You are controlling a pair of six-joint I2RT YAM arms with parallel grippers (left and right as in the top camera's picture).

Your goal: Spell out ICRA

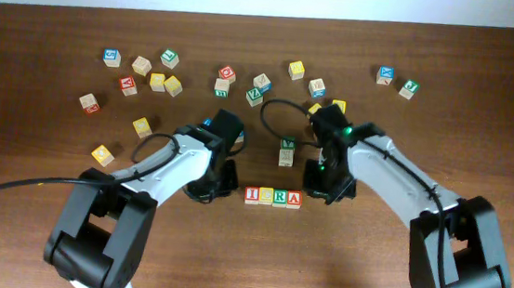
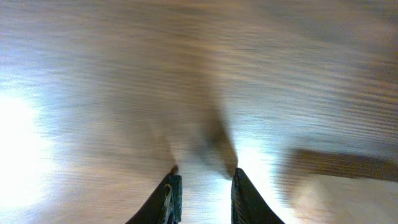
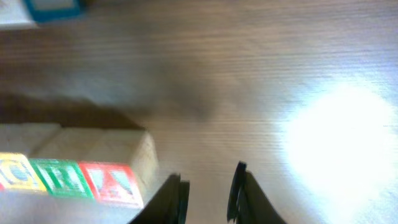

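Four wooden cubes stand in a row at the table's front centre: red I, yellow C, green R and red A. The right wrist view shows the yellow C, green R and red A cubes side by side, just left of my right gripper, which is open and empty. In the overhead view my right gripper sits just right of the row. My left gripper is left of the row, open and empty over bare wood.
A green-lettered cube and a plain-faced cube stand together behind the row. Many loose letter cubes lie scattered across the back of the table, such as a yellow one at the left and a blue one at the right. A black cable loops near the right arm.
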